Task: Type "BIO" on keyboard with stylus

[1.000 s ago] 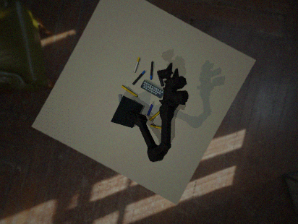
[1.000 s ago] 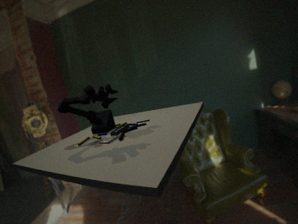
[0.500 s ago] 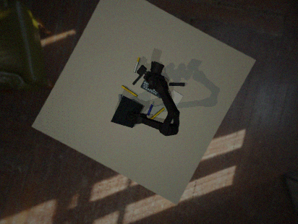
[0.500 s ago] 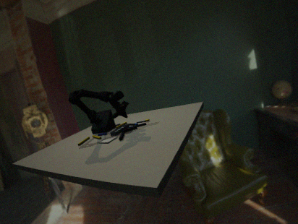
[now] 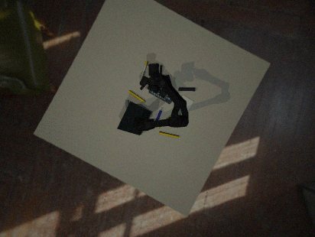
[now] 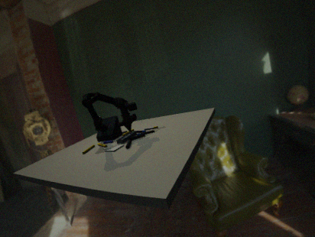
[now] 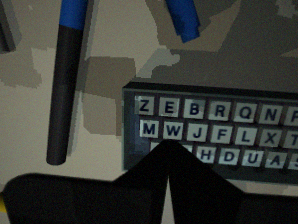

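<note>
The small keyboard point(image 7: 220, 131) lies on the table with its light keys facing up; its top row reads Z, E, B, R, Q, N. My gripper point(image 7: 169, 147) point(image 5: 151, 75) point(image 6: 128, 121) is shut, with its two dark fingertips pressed together low over the keyboard's left end. I see nothing between the fingers. A dark stylus with a blue end point(image 7: 62, 85) lies on the table left of the keyboard, apart from the fingers. A second blue-ended stick point(image 7: 183, 18) lies beyond the keyboard's top edge.
More sticks lie round the arm: yellow ones point(image 5: 136, 95) point(image 5: 169, 134), a blue one point(image 5: 158, 114) and a black one point(image 5: 186, 89). The arm's black base box point(image 5: 131, 118) point(image 6: 108, 128) stands beside the keyboard. The table edge point(image 6: 191, 160) drops off by an armchair point(image 6: 237, 180).
</note>
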### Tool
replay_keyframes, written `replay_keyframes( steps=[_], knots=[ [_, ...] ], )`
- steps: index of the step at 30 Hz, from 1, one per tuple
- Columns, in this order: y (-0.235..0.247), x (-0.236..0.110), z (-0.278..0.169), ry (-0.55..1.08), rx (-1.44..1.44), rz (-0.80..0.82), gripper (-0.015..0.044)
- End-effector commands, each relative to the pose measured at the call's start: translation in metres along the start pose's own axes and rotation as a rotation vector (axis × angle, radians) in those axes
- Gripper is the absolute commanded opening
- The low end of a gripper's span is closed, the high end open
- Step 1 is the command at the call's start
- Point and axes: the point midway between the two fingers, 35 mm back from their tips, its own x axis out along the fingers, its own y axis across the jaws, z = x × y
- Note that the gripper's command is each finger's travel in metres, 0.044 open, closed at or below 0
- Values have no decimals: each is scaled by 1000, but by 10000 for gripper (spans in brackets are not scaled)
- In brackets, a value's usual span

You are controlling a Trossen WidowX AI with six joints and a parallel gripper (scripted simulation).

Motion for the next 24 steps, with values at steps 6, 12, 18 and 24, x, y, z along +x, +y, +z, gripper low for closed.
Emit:
replay_keyframes(
  steps=[6,12,18,24],
  knots=[
    [-50,0,1,1,-2,-9,0],
    [-60,0,0,1,-1,-13,0],
    [-60,0,0,1,-1,-13,0],
    [-110,-1,1,1,-1,-14,0]
  ],
)
